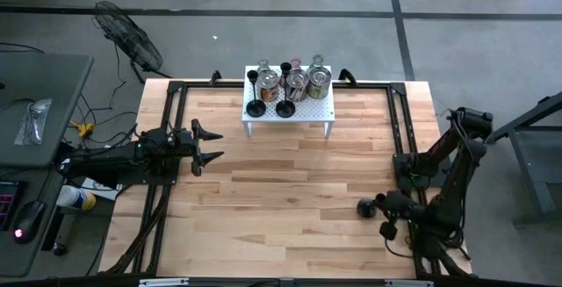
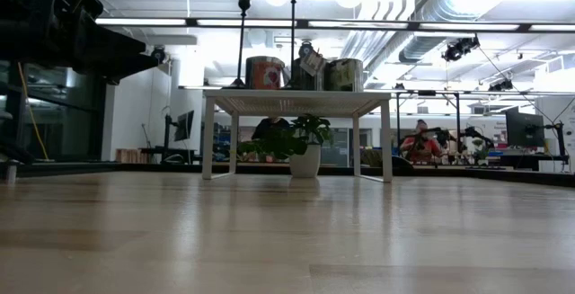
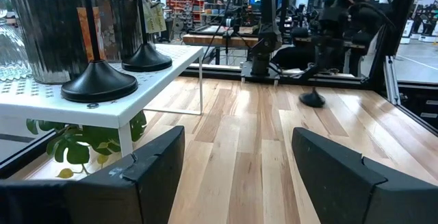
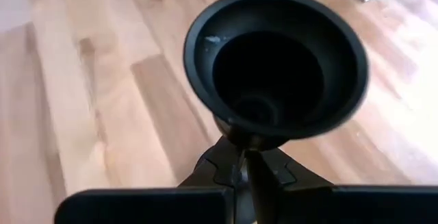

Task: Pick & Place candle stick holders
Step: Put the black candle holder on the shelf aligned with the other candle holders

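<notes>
1. While the white rack (image 1: 290, 111) stands at the table's (image 1: 290, 208) far edge, the right gripper (image 1: 387, 218) sits well away from it near the right front corner, jaws clamped on the thin stem of a black candle holder (image 4: 274, 66).
2. Its round base (image 1: 366, 206) points toward the table's middle.
3. Two more black holders (image 1: 255, 107) stand on the rack's front edge, with silvery and glass holders (image 1: 297, 83) behind them.
4. Left of the rack, the left gripper (image 1: 207, 144) hovers with jaws apart, holding nothing.
</notes>
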Robot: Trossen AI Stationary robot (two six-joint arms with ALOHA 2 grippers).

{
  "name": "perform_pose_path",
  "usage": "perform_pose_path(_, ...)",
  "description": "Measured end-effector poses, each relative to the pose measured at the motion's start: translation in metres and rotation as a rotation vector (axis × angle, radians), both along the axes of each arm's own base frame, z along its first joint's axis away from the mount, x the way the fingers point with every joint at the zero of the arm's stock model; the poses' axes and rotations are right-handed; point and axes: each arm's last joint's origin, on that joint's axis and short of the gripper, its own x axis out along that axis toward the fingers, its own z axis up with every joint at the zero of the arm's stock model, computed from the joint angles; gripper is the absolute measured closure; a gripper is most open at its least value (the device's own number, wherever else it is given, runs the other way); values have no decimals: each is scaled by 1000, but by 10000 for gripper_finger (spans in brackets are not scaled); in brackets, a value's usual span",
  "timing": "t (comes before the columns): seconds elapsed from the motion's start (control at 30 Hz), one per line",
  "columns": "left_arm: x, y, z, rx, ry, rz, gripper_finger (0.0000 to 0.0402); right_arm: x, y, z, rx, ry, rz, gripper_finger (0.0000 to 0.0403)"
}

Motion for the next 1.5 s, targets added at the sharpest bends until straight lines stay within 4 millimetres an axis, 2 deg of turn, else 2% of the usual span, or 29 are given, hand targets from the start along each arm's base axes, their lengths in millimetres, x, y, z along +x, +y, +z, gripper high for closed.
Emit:
perform_pose_path(0.4, 0, 0, 0, 0, 0, 0, 137, 40, -52, 44, -4, -40, -45, 398)
perform_pose_path(0.73, 0, 0, 0, 0, 0, 0, 137, 88, -99, 79, -46, -177, -29, 399)
perform_pose_path(0.87, 0, 0, 0, 0, 0, 0, 137, 103, -121, 90, -53, -160, -55, 399)
perform_pose_path(1.2, 0, 0, 0, 0, -1, 0, 137, 143, -164, 145, -91, -164, -126, 399)
perform_pose_path(1.37, 0, 0, 0, 0, -1, 0, 137, 168, -192, 159, -127, -127, -183, 399)
perform_pose_path(1.5, 0, 0, 0, 0, -1, 0, 137, 185, -218, 158, -87, -91, -208, 399)
